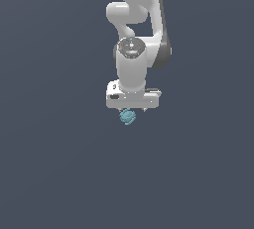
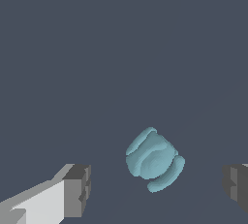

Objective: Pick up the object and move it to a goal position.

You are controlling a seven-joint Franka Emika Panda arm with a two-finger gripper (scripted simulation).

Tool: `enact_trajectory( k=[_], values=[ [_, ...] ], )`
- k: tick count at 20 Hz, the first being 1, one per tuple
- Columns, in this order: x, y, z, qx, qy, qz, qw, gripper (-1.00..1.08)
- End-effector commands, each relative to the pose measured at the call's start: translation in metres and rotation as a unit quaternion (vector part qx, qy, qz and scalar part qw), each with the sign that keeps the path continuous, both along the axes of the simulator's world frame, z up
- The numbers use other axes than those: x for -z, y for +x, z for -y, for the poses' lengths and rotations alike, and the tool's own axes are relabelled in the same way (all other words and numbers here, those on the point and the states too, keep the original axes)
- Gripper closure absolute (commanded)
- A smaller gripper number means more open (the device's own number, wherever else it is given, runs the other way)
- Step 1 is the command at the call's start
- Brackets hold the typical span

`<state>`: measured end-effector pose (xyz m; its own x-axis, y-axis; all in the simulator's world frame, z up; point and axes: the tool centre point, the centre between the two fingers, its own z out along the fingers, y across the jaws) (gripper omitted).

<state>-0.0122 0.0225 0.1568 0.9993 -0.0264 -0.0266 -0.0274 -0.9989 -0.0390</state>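
The object [image 2: 154,160] is a small light teal-blue lump with darker grooves, lying on the flat dark grey surface. In the wrist view it sits between my two grey fingertips [image 2: 77,189], with a clear gap on each side, so nothing touches it. My gripper [image 2: 157,186] is open. In the exterior view the white arm reaches straight down and the object [image 1: 128,117] peeks out just below the gripper's white hand [image 1: 132,99], which hides all but the tips of the fingers.
A uniform dark grey-blue floor [image 1: 59,163] fills both views. No other object or marker shows.
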Motion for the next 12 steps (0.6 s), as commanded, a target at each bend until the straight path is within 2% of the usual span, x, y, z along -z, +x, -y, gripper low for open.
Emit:
enact_trajectory(
  k=[1,12],
  values=[
    [0.0,0.0,0.0,0.0,0.0,0.0,1.0,-0.92],
    [-0.011,0.011,0.014,0.02,0.012,0.018,0.9996,-0.92]
  ],
)
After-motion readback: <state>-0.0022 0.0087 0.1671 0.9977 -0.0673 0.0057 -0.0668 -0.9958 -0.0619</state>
